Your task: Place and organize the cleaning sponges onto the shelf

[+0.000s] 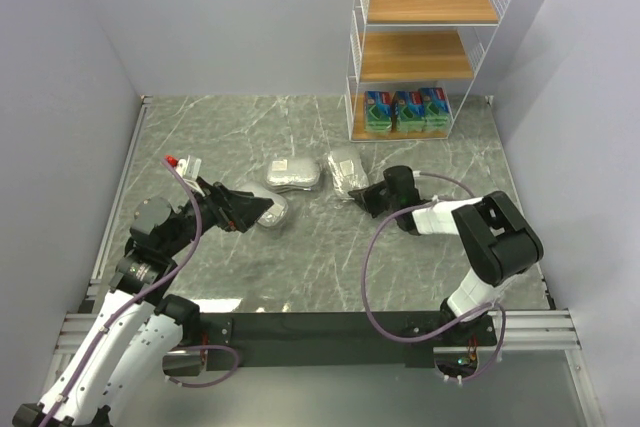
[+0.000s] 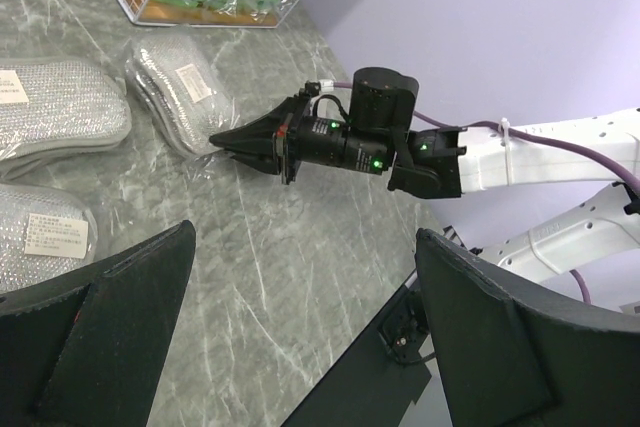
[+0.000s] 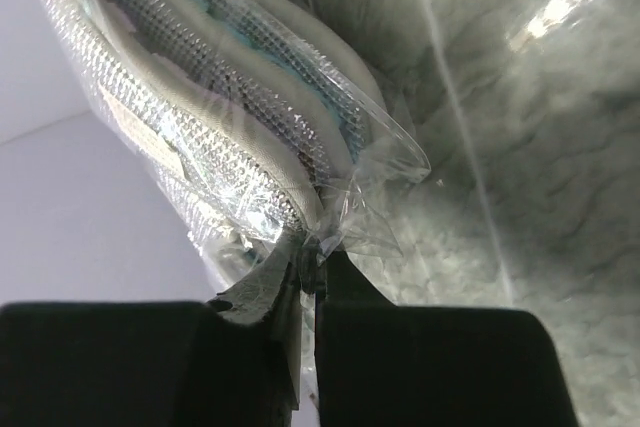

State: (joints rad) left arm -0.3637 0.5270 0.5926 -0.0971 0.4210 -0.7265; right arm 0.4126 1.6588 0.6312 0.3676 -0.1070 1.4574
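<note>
Three green sponge packs [image 1: 405, 110] stand side by side on the bottom tier of the white wire shelf [image 1: 415, 55]. Three silvery sponge packs lie on the marble table. My right gripper [image 1: 356, 194] is shut on the clear wrap at the near end of the right-hand silvery pack [image 1: 346, 170]; the wrist view shows that wrap pinched between its fingertips [image 3: 318, 257]. The middle silvery pack [image 1: 294, 174] lies flat beside it. My left gripper [image 1: 255, 209] stands open, nothing between its fingers, high above the table.
The shelf's upper two wooden tiers hold nothing. Purple-grey walls close in the table on the left, back and right. A black bar [image 1: 330, 325] and the arm bases run along the near edge. The right arm's purple cable [image 1: 372, 277] loops over the table.
</note>
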